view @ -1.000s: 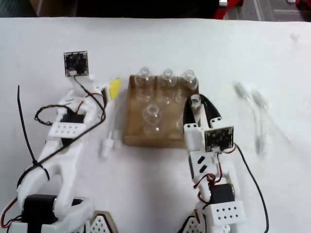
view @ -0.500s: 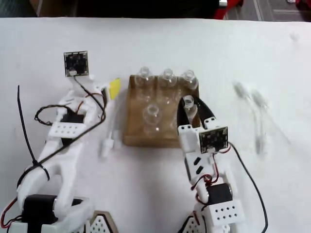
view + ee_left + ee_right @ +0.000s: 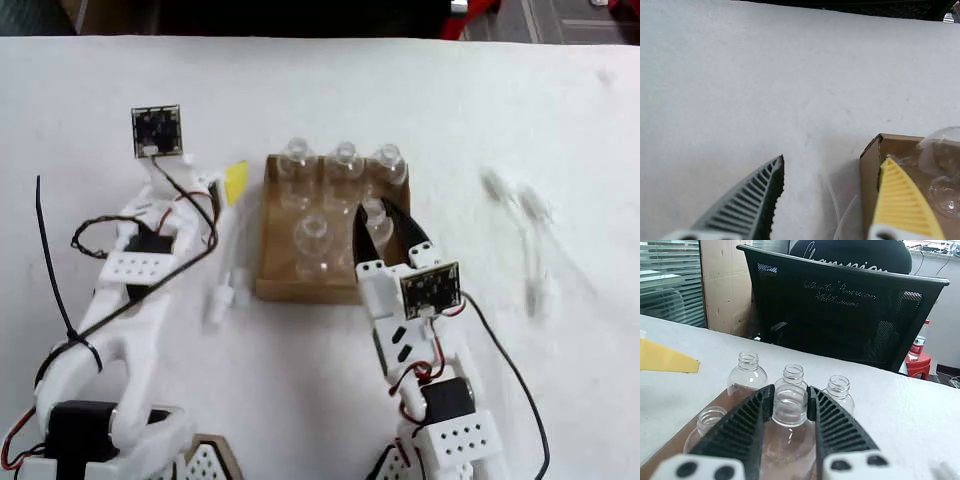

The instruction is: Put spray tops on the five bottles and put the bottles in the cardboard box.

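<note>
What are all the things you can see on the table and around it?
bottles: four, clear, no tops, standing in the box
held bottle: one, clear, no top, at the box's right side
cardboard box: one, brown, middle of the table
spray tops: two left of the box, more to its right (count unclear), clear-white, lying on the table
table: one, white
chair: one, black, behind the table
left tool: one, grey and yellow fingers, open, beside the box's left wall
right tool: one, black fingers, shut on the held bottle's neck
</note>
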You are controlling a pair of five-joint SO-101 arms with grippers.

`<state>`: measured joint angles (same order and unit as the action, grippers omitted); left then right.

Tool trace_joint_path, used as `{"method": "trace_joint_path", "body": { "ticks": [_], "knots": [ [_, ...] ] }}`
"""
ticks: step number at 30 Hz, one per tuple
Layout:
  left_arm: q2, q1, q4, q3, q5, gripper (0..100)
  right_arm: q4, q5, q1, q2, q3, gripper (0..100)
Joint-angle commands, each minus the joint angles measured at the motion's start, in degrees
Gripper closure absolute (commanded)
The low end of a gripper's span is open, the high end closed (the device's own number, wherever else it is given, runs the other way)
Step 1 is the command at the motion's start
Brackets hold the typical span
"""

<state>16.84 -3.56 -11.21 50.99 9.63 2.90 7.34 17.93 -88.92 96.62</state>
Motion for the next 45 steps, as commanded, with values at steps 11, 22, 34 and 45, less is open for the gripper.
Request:
{"method": "trace_joint_path", "body": {
  "ticks": [11,22,34,45],
  "knots": [
    [0.57,-0.66,1.67,-0.7,-0.44,71,-0.22,0.0,0.48,0.4,0.53,98.2],
    [0.57,-0.66,1.49,-0.62,-0.44,71,0.48,0.09,0.57,7.6,0.53,98.1],
    [0.57,-0.66,1.58,-0.53,-0.44,71,0.75,0.0,0.4,8.13,0.53,87.7],
    [0.57,-0.66,1.58,-0.62,-0.44,71,1.19,0.0,0.66,7.52,0.53,86.3]
  ]
}}
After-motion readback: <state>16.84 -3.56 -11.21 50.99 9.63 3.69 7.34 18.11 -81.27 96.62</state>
